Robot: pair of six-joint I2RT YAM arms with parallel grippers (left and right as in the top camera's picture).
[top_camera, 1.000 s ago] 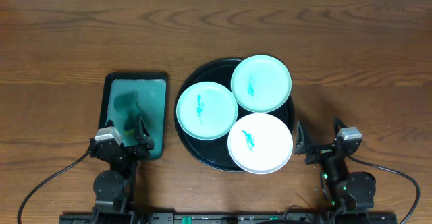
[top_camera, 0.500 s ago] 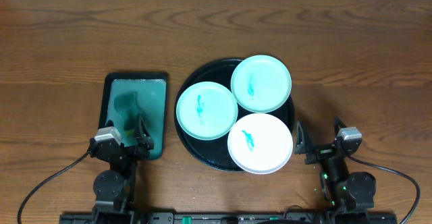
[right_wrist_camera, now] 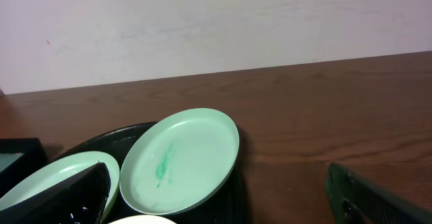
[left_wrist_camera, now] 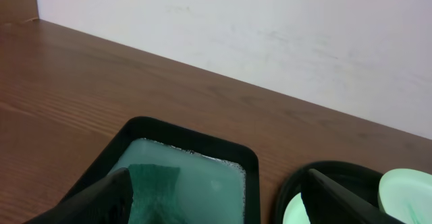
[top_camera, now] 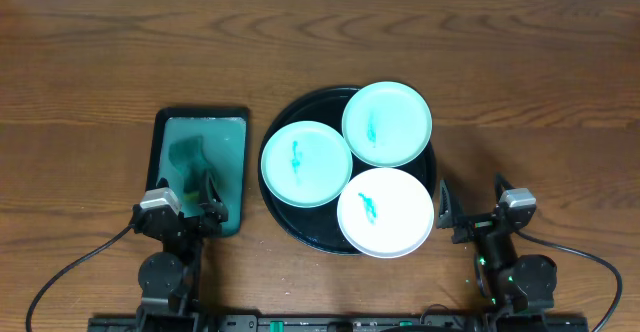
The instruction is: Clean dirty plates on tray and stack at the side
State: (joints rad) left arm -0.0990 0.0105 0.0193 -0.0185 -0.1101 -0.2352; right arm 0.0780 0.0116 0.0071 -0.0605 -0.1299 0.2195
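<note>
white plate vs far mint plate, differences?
Colour: the white plate is white, the far mint plate pale green. Place: the white plate sits at the black tray's near right edge, the mint one at its far right edge. Both are round, similar in size, with a teal smear in the middle.

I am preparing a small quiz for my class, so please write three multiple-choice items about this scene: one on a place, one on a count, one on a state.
1. Where on the tray is the white plate?
A) at the edge nearest the right arm
B) at the far left edge
C) in the centre

2. How many plates show a teal smear?
A) one
B) two
C) three

3. How are the left gripper and right gripper?
A) both open, empty
B) both shut
C) one holds a plate

Answers:
1 A, it overhangs the near right rim.
2 C, every plate is marked.
3 A, the fingers stand apart around nothing.
</note>
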